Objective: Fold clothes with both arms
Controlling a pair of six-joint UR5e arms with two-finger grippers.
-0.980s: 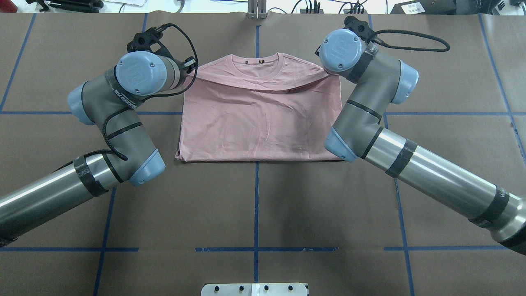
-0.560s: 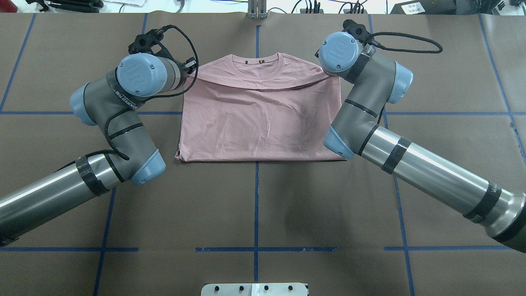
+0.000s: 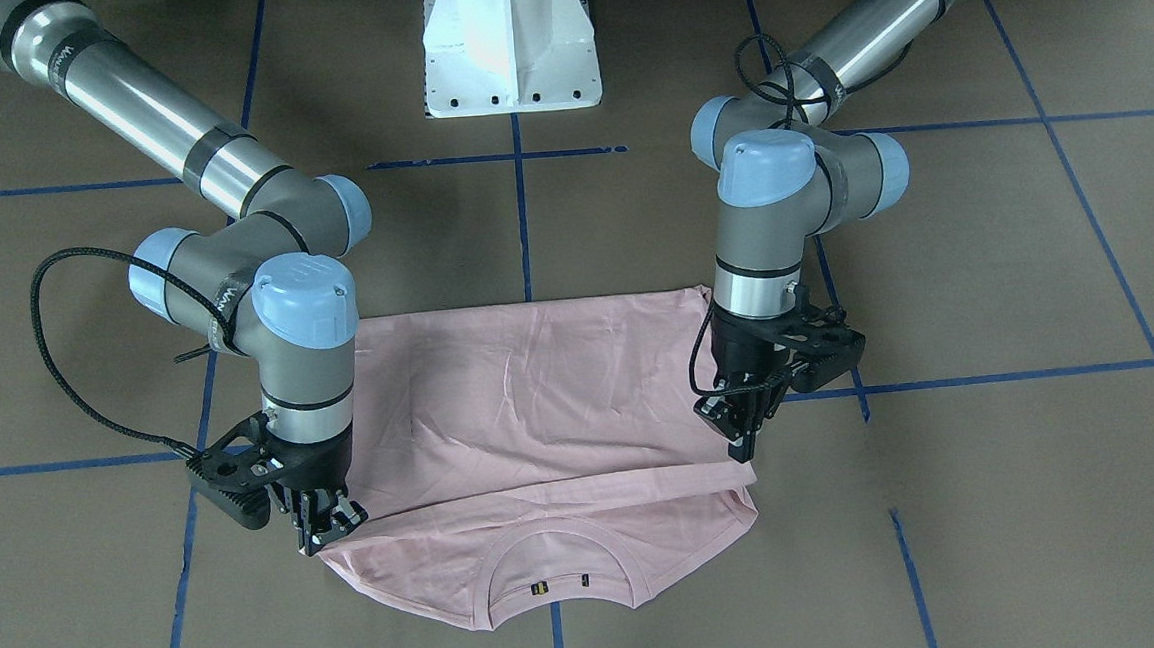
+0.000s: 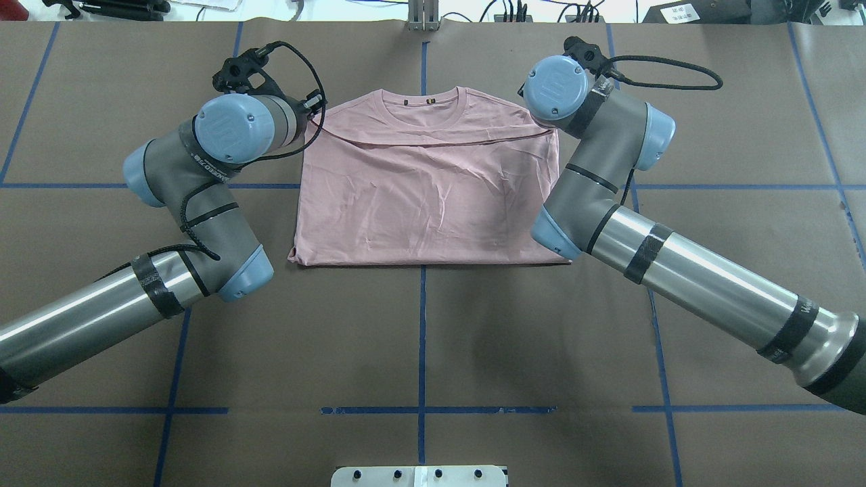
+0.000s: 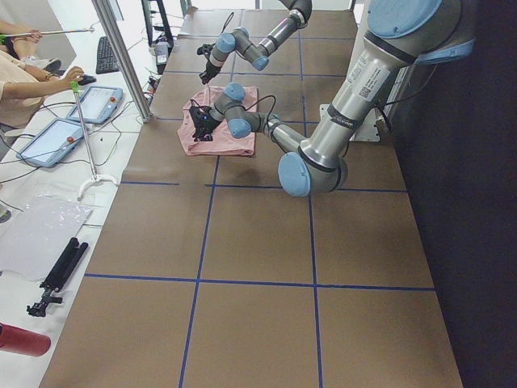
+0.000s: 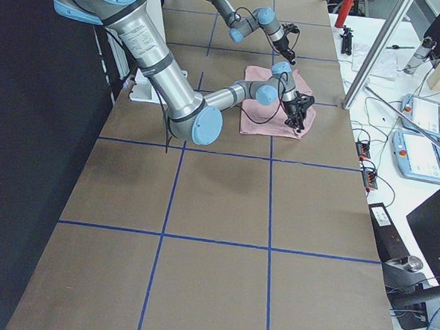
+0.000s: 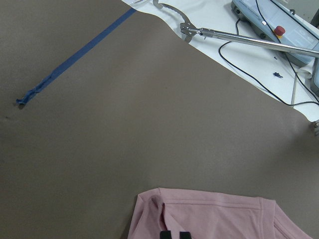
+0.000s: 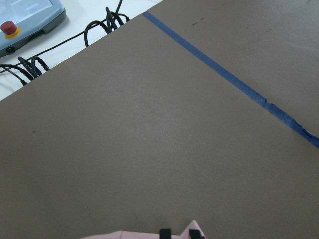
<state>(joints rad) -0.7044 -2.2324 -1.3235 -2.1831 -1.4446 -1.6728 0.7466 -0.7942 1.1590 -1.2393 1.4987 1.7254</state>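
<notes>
Lying folded near the middle of the far edge of the surface (image 3: 984,269), the pink T-shirt (image 3: 532,407) has its upper layer stretched between the arms. The left fingers (image 3: 742,434) and right fingers (image 3: 327,520) each pinch one end of it.

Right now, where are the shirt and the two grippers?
shirt (image 3: 542,406): front-facing view, middle of the folded-over layer.
left gripper (image 3: 743,442): front-facing view, between its fingertips at the shirt's edge.
right gripper (image 3: 333,527): front-facing view, between its fingertips at the shirt's corner.
</notes>
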